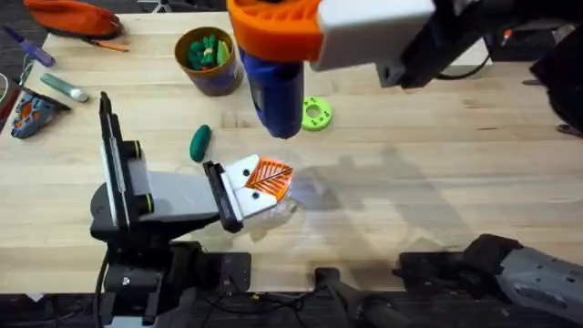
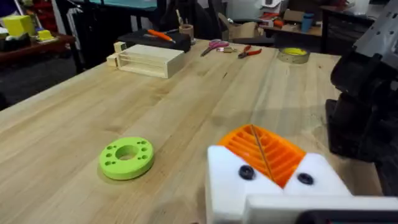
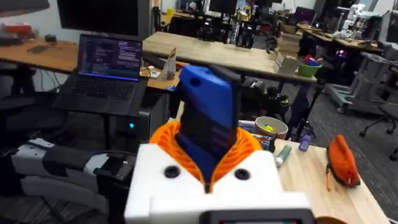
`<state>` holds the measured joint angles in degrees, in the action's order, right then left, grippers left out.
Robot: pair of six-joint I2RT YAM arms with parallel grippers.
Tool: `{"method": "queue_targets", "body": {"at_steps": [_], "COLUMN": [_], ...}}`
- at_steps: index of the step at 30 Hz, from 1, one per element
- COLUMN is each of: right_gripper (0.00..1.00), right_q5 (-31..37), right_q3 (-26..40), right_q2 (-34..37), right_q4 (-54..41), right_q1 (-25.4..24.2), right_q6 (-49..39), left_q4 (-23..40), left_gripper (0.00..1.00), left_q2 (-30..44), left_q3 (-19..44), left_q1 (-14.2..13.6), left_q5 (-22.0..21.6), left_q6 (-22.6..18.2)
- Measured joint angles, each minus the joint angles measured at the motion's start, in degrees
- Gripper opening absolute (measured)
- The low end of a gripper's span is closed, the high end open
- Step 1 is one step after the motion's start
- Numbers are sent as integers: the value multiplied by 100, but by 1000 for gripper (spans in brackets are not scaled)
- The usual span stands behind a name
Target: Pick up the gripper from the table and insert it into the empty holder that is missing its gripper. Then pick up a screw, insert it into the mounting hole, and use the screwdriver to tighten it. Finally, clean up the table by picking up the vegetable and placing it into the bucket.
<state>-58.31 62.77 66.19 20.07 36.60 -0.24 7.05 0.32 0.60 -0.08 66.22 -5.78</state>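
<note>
Blue pen-shaped electric screwdriver (image 1: 273, 91): up off the wooden worktop (image 1: 410, 182), pinched upright in the right pincer (image 1: 273, 41) between orange ribbed pads. Probably light, stiff, a bit slick, so best gripped mid-barrel. Left pincer (image 1: 264, 182) held above the worktop, pads together with nothing between. Dark green oval toy vegetable (image 1: 200, 142) beside the yellow-rimmed bucket (image 1: 209, 60).

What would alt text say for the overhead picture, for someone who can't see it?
The right claw, raised near the camera, grips a blue screwdriver pointing down at a wooden table. The left claw hovers above the table, near a dark green vegetable, a green disc and a yellow-rimmed bucket.
</note>
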Motion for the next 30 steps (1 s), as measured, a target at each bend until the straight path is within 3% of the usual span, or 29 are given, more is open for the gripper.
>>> {"method": "queue_targets", "body": {"at_steps": [7,11,12,13,30], "right_gripper": [22,22,22,22,22], "right_q5": [428,661,865,909,1074], "right_q3": [-485,-976,-1398,-1490,-1571], "right_q2": [11,32,31,31,476], "right_q4": [304,1280,2225,2426,2961], "right_q1": [205,228,196,185,426], "right_q6": [99,448,819,926,1654], "left_q4": [0,2,2,0,2], "left_gripper": [13,13,13,13,13], "left_q2": [-1,0,-1,0,-2], "left_q3": [0,0,0,0,0], "left_q1": [0,0,0,0,0], "left_q5": [2,2,2,2,2], "left_q6": [0,0,0,0,0]}}
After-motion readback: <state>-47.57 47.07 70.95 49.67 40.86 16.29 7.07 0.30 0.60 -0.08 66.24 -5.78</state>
